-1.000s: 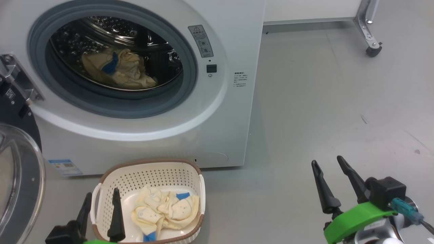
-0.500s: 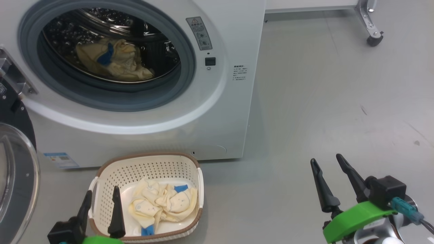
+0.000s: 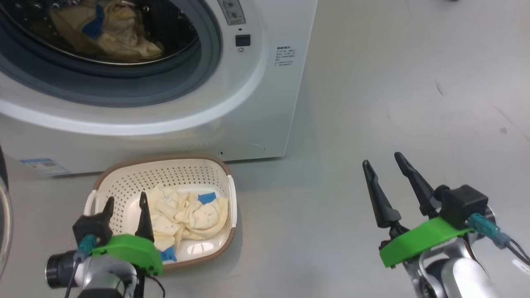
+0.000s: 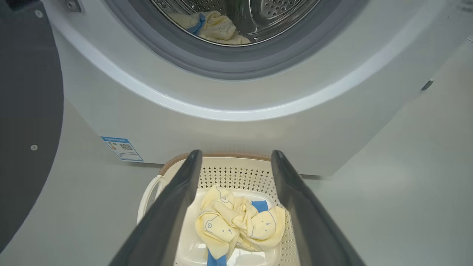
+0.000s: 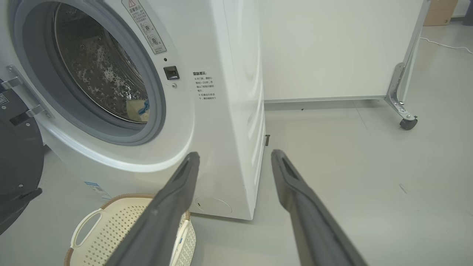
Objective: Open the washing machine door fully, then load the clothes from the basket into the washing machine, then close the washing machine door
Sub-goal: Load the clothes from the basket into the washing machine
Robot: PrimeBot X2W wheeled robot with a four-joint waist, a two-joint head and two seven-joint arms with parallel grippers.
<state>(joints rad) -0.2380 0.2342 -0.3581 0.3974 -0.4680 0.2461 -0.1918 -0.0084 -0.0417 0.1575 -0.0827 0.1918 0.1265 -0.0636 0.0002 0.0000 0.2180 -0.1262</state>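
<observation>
The washing machine [image 3: 174,107] stands with the washing machine door [image 4: 26,111] swung open to its left; the door's dark inner side also shows in the right wrist view [image 5: 14,159]. A cream-yellow garment with a blue patch [image 3: 103,29] lies in the steel drum. On the floor in front, the basket [image 3: 124,182] holds the clothes [image 3: 188,215], a cream bundle with blue bits [image 4: 236,221]. My left gripper [image 3: 126,198] is open over the basket's near left part, the bundle just right of its fingers. Out on the bare floor to the right, my right gripper [image 3: 381,159] is open and empty.
Grey floor [image 3: 372,82] stretches to the right of the machine. A white panel on a metal leg with a caster [image 5: 408,123] stands behind and to the right. A blue sticker [image 3: 41,165] sits low on the machine's front.
The head camera has tipped downward, so the machine and basket sit higher in the picture. More of my left gripper shows, its fingers a little further over the basket. Both grippers stay open.
</observation>
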